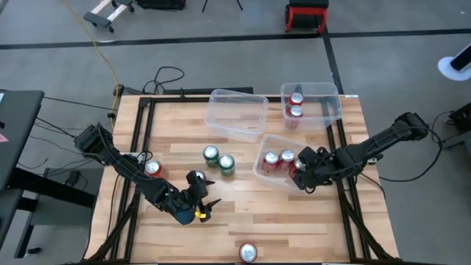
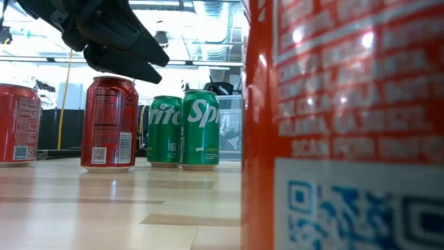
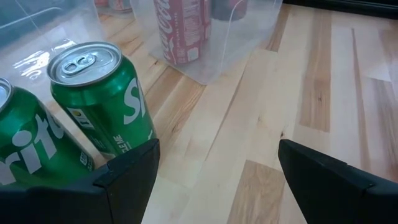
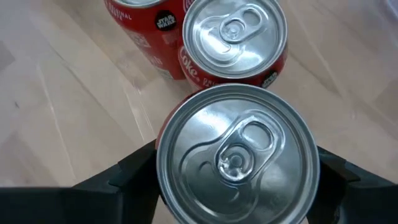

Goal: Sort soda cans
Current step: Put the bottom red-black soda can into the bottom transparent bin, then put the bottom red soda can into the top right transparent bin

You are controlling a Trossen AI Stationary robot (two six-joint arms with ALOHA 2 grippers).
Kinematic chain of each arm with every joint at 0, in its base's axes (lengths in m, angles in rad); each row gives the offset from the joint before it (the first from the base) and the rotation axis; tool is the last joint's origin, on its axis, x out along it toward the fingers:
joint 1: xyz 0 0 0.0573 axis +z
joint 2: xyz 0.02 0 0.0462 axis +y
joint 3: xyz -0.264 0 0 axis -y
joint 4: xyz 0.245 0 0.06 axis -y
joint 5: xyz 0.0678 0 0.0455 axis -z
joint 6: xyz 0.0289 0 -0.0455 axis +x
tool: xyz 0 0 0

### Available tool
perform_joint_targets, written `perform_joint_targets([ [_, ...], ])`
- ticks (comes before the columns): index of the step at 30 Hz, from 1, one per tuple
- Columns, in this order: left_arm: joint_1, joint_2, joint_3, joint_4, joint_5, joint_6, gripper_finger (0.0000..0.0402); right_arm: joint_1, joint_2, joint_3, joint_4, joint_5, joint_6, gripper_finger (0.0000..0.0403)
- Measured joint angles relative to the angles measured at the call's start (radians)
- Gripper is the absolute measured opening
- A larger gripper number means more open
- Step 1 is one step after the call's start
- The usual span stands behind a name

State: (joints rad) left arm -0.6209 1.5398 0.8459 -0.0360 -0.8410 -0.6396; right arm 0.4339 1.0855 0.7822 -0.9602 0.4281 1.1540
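Note:
In the right wrist view my right gripper [image 4: 236, 186] is opening around a red soda can [image 4: 236, 158] and stands over the near clear bin [image 1: 259, 171], beside two red cans [image 1: 271, 158] [image 1: 287, 156]. My left gripper [image 1: 208, 207] hangs open over bare wood at the table's near left, holding nothing. Two green cans [image 1: 211, 154] [image 1: 226, 164] stand upright just beyond it, also visible in the left wrist view [image 3: 102, 93]. A red can [image 1: 197, 177] stands close to its fingers, another red can [image 1: 152, 168] beside the left arm, and a third red can [image 1: 248, 252] at the near edge. My right gripper has the red can's two opposite side walls [image 4: 163, 180] between its two fingers, just under the silver top. The fingers come steeply from above. The can stays upright. The can itself hides whether its base rests on the bin's floor.
An empty clear bin [image 1: 237, 114] lies at the far middle. A second clear bin [image 1: 331, 103] at the far right holds two red cans [image 1: 296, 104]. Bare wood lies between the green cans and the near edge. Black frame rails [image 1: 140, 132] run along the table's sides.

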Motion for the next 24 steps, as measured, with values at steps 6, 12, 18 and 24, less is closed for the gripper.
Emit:
perform_joint_targets([
  [6,0.000,0.000,0.000,0.000,0.002,0.000,0.0322,0.000,0.000,0.000,0.001,-0.004,0.000,0.0369],
  [12,0.000,0.000,0.000,0.000,0.003,-0.001,0.0322,0.013,0.000,0.004,-0.004,-0.015,-0.003,0.0370],
  [18,0.000,0.000,0.000,0.000,0.003,-0.002,0.0322,0.018,0.001,0.044,-0.015,-0.034,0.001,0.0358],
  [24,0.000,0.000,0.000,0.000,0.003,-0.003,0.0322,0.019,0.001,0.119,-0.054,-0.018,-0.016,0.0351],
])
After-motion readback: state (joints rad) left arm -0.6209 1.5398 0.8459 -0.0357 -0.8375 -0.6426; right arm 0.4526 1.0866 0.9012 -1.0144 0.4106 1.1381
